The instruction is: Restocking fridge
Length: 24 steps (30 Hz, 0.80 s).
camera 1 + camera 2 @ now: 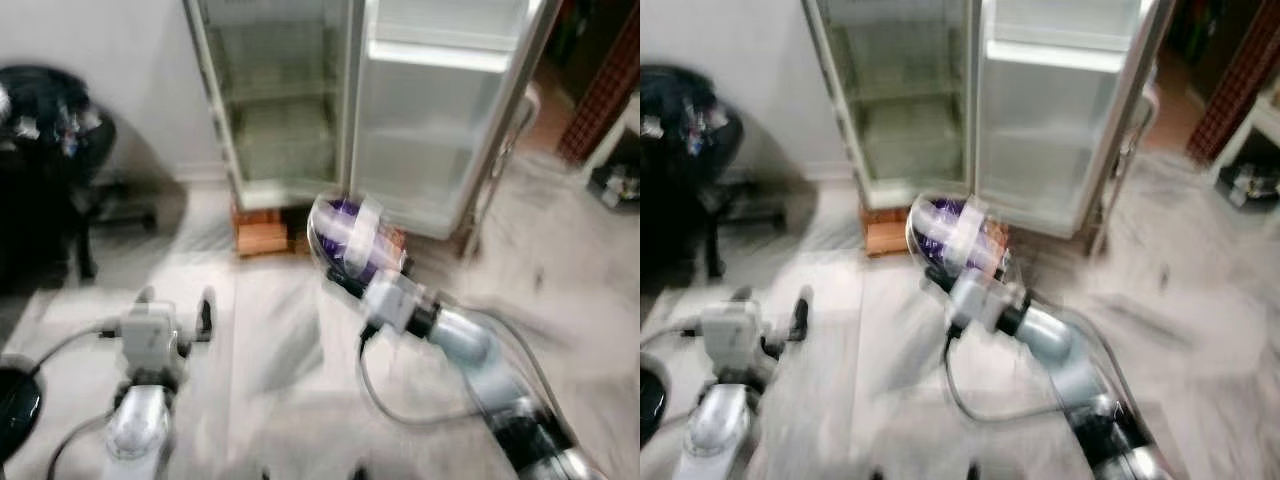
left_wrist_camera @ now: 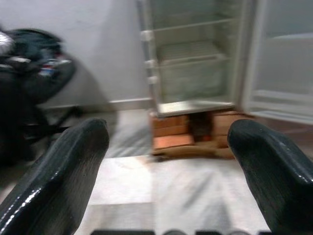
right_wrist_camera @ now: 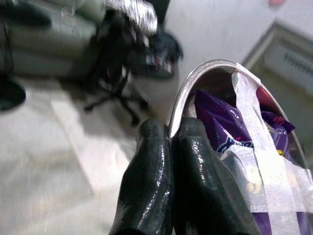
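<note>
Currently right gripper (image 3: 171,142) pinches bowl (image 1: 345,240) rim; open fridge (image 1: 285,110) straight ahead, nearer it; left gripper (image 1: 175,305) spread, empty

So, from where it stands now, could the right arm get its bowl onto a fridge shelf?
Probably not yet. The right claw grips the bowl by its rim, and the fridge stands open with bare shelves, but open floor lies between. The way looks free; the robot likely needs to step closer.
</note>
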{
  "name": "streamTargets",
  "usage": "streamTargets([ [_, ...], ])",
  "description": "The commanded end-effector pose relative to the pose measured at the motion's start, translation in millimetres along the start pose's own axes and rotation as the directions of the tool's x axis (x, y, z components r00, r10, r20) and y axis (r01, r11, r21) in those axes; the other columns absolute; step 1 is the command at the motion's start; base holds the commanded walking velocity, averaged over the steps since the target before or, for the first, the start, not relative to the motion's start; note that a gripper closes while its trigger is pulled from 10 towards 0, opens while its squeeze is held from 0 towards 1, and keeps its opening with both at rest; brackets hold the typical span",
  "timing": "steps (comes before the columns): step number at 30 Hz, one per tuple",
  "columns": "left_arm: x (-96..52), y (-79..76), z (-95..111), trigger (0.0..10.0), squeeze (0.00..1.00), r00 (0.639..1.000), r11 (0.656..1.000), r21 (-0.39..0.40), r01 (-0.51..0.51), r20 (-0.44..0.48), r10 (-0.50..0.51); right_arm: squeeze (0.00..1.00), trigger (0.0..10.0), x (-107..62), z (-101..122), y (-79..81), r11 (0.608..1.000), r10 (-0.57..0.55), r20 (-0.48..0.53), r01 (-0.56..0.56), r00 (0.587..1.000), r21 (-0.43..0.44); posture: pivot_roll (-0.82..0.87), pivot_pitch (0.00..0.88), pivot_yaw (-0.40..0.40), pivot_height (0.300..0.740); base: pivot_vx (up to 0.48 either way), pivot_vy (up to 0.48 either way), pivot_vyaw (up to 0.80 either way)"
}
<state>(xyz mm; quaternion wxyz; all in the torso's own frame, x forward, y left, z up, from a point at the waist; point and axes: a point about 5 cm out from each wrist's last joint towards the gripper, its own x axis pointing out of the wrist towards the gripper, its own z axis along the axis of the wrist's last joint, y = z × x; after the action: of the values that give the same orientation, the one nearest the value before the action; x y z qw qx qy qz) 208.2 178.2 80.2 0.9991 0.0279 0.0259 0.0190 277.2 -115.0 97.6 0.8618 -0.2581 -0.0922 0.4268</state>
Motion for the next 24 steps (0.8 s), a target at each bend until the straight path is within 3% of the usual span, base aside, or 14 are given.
streamTargets([
  [1,-0.6,10.1,1,10.0,0.0,1.0,0.999,0.024,-0.03,0.002,0.03,0.0,10.0,7.2,11,-4.5,1.0,-0.018,0.058,0.018,0.998,-0.008,0.05,0.097,0.002,0.74,0.337,0.0,0.0],
  [4,-0.2,10.3,1,10.0,0.0,1.0,0.999,0.024,-0.029,0.002,0.029,0.0,10.0,8.8,13,-3.3,0.999,0.005,0.065,-0.002,0.998,-0.046,0.05,0.097,0.001,0.74,0.335,0.0,0.27],
  [9,-0.5,9.3,1,10.0,0.0,1.0,0.999,0.022,-0.027,0.002,0.027,0.0,10.0,9.0,12,-2.4,1.0,0.0,0.064,0.001,0.998,-0.022,0.05,0.098,-0.002,0.74,0.32,0.154,0.75],
  [24,-5.6,7.0,-3,10.0,0.0,1.0,1.0,0.019,-0.019,-0.016,0.02,0.0,10.0,-6.6,-3,-14.1,0.99,-0.142,-0.024,0.142,0.99,0.012,0.05,0.097,-0.013,0.74,0.309,0.361,0.0],
])
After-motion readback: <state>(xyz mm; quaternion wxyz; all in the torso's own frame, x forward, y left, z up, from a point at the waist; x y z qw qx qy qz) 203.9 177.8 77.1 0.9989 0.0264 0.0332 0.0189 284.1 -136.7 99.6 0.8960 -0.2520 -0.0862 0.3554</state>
